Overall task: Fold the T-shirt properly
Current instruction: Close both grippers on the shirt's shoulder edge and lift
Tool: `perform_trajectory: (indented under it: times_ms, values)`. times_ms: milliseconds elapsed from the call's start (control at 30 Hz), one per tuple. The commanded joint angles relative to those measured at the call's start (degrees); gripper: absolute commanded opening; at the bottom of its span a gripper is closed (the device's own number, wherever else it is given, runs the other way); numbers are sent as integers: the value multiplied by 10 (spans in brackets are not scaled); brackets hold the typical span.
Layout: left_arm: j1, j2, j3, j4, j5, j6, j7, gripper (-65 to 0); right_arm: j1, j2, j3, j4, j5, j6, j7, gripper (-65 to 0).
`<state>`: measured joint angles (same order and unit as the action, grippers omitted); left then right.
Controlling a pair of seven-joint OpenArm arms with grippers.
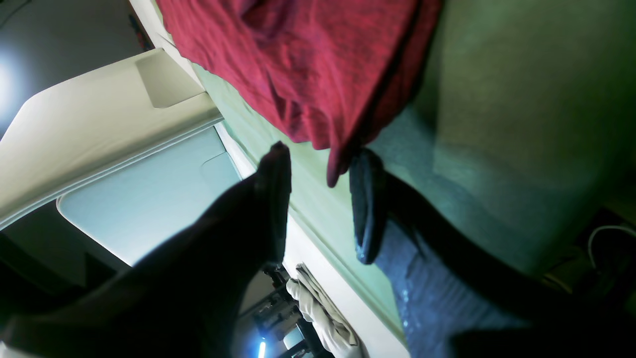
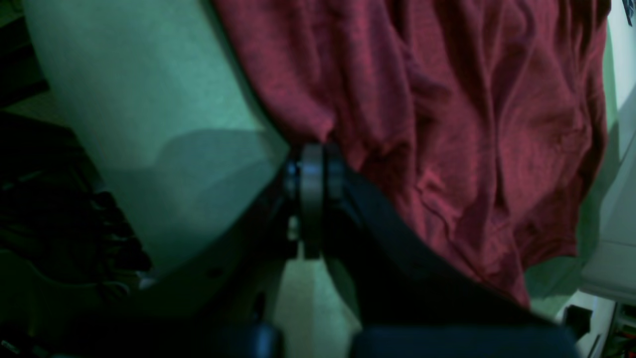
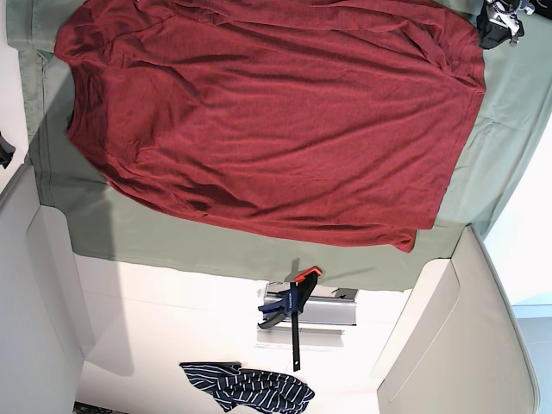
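Note:
The red T-shirt lies spread over the green cloth in the base view. In the left wrist view my left gripper is open, and a hanging corner of the T-shirt dips between its two dark fingers without being clamped. The left gripper shows at the top right of the base view, beside the shirt's corner. In the right wrist view my right gripper is shut, its tips pinching the edge of the T-shirt, with wrinkles running from that spot. The base view does not show the right gripper.
A blue and orange clamp and a striped dark cloth lie on the white surface below the green cloth. White bin walls stand at the lower right and along the left side. A cable lies off the table edge.

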<state>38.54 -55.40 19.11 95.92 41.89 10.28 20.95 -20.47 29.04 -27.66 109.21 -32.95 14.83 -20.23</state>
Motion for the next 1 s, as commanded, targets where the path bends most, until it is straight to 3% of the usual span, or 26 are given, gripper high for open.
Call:
perform_trajectory:
  times_ms: [0, 100, 300, 467, 533, 667, 900, 967]
  values:
    - [2, -11, -4, 5, 3, 11, -3, -466, 1, 5, 2, 8, 0, -5, 7, -650]
    - [2, -11, -4, 5, 1, 10, -6, -494, 1, 5, 2, 8, 0, -5, 7, -650]
    - [2, -11, -4, 5, -1, 10, -12, -650, 1, 5, 2, 8, 0, -5, 7, -650]
    - [2, -11, -4, 5, -14, 11, -13, -650, 1, 5, 2, 8, -1, -8, 7, -650]
    - [2, -11, -4, 5, -13, 12, -1, -650, 1, 5, 2, 8, -8, -31, 6, -650]
    - [2, -11, -4, 5, 6, 56, 27, -650, 1, 5, 5, 9, -33, -52, -6, -650]
    - [2, -12, -4, 30, 19, 56, 75, -650, -1, 8, 5, 26, -59, -59, -37, -650]
    - [2, -12, -4, 47, 20, 56, 84, -650, -6, 8, 6, 40, -59, -76, -42, -650]
